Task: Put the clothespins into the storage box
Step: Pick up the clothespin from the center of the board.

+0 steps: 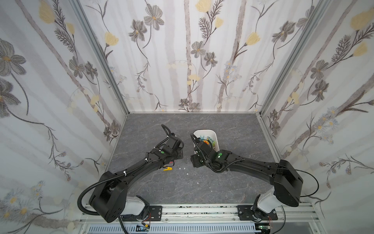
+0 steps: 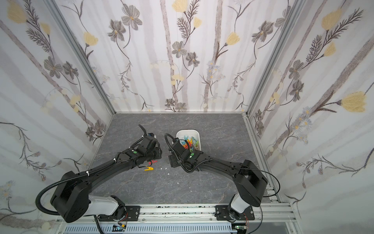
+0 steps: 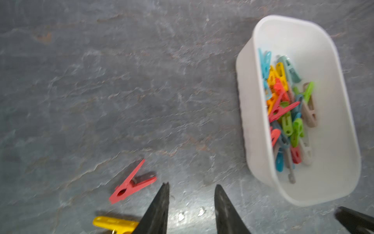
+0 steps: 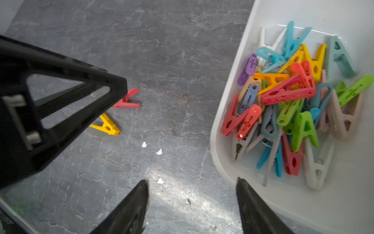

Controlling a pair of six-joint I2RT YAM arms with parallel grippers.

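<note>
Seemingly near the end, with left gripper [image 3: 191, 184] part-open, right gripper [image 4: 191, 179] wider, both empty: next, pinch the red A-shaped plastic clothespin [image 3: 131, 183] for the white rounded plastic storage box [image 3: 253, 131].

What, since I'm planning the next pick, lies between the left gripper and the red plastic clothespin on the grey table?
Nothing visible. The red plastic clothespin lies right beside the open left gripper; the yellow plastic clothespin lies aside, not between them.
</note>
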